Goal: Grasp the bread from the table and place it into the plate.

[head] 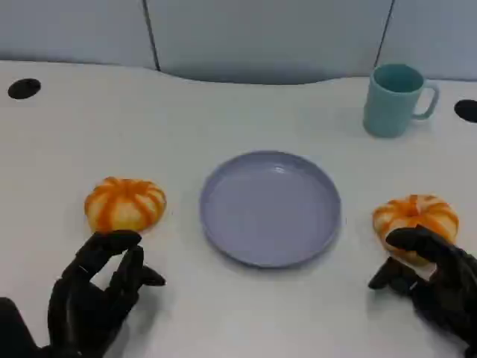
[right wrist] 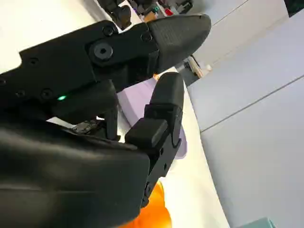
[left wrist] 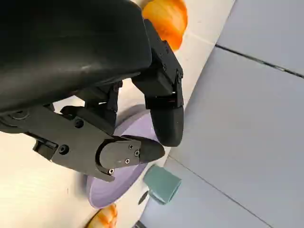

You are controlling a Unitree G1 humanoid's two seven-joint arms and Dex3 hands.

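Plate [head: 270, 207] at table [head: 223, 112] centre. One bread [head: 124, 204] left of plate, apart from it. Other bread [head: 414, 218] right of plate, just beside rim. Mug [head: 395, 99] behind plate, to right. Left hand [head: 93, 291] before plate, to left; right hand [head: 436, 280] before plate, to right, nothing in plate.

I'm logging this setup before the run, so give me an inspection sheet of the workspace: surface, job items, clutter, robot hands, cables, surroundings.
Surface: white tabletop, with dark round holes at the far left and far right edges.
Job's things: round lavender plate at centre, nothing in it; orange-striped bread bun to its left, a second striped bun to its right, both on the table.
Clutter: teal ceramic mug, upright, far right.
Hands: left robot hand nearly closed, just short of the left bun; right robot hand open, fingertips at the right bun.
Cables: nothing seen.
Surroundings: grey wall panels behind the table.
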